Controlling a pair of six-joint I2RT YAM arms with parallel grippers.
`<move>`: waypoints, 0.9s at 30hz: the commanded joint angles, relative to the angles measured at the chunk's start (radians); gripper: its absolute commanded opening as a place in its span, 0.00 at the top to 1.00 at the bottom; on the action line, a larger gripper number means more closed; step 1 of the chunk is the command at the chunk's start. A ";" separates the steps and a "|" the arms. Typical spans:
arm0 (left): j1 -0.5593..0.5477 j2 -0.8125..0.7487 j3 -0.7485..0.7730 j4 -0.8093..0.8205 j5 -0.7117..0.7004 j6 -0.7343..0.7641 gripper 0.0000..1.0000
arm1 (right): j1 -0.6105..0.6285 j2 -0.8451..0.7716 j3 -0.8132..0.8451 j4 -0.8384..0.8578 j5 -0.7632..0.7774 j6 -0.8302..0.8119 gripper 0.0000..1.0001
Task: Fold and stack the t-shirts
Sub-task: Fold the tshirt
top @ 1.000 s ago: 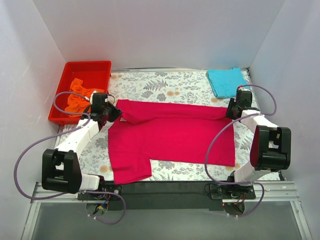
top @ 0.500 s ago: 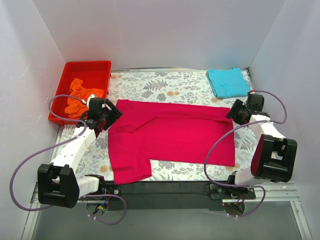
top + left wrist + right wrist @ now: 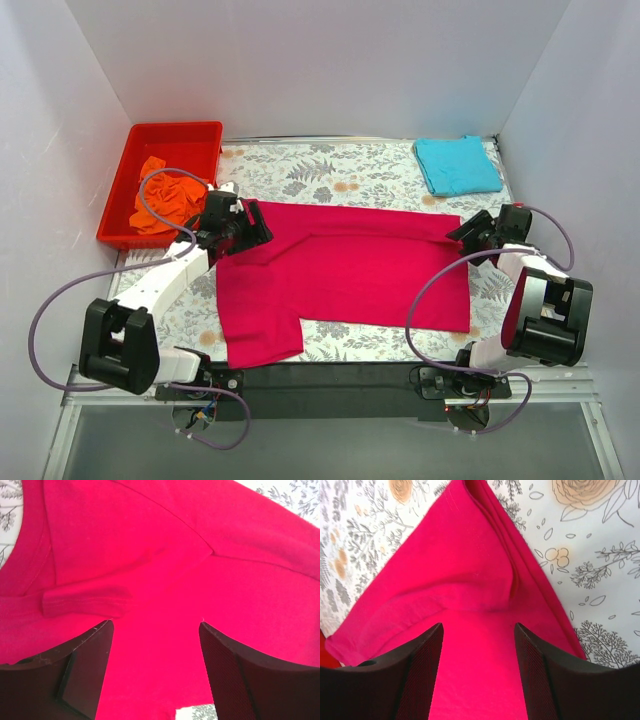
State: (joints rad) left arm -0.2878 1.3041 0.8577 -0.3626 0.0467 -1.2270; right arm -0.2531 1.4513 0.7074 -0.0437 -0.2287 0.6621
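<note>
The crimson-pink t-shirt (image 3: 350,270) lies spread across the floral table cover, its far edge folded down over the body. My left gripper (image 3: 258,232) hovers open over the shirt's left shoulder; in the left wrist view (image 3: 156,630) only pink cloth (image 3: 165,570) and a folded sleeve hem lie beneath the jaws. At the shirt's right far corner my right gripper (image 3: 460,234) is open too, nothing between its fingers (image 3: 479,630), and the folded corner (image 3: 465,575) sits just ahead. A turquoise t-shirt (image 3: 458,165) lies folded at the back right. An orange t-shirt (image 3: 165,195) is crumpled in the bin.
The red plastic bin (image 3: 175,128) stands at the back left, beside the table cover (image 3: 330,170). White walls close in the left, right and back sides. Each arm's purple cable loops near the shirt's side edges.
Both grippers have opened and let go of the folded far edge, which now lies flat. The left gripper drew back left, then returned over the shoulder; the right moved slightly toward the front.
</note>
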 commanded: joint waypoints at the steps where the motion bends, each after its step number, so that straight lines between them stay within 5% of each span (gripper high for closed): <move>1: -0.002 0.033 0.046 0.034 -0.025 0.066 0.37 | -0.003 -0.002 -0.003 0.105 -0.011 0.079 0.44; 13: -0.005 0.133 0.017 0.067 -0.034 0.027 0.44 | -0.003 0.080 -0.003 0.142 0.005 0.119 0.50; 22: -0.004 0.172 -0.031 0.065 -0.074 0.011 0.48 | -0.003 0.086 -0.011 0.145 0.011 0.102 0.70; 27: -0.004 0.172 -0.045 0.062 -0.090 0.014 0.48 | -0.005 0.083 0.000 0.137 0.009 0.071 0.97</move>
State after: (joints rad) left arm -0.2913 1.4868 0.8234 -0.3069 -0.0124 -1.2125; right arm -0.2543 1.5333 0.7048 0.0631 -0.2306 0.7521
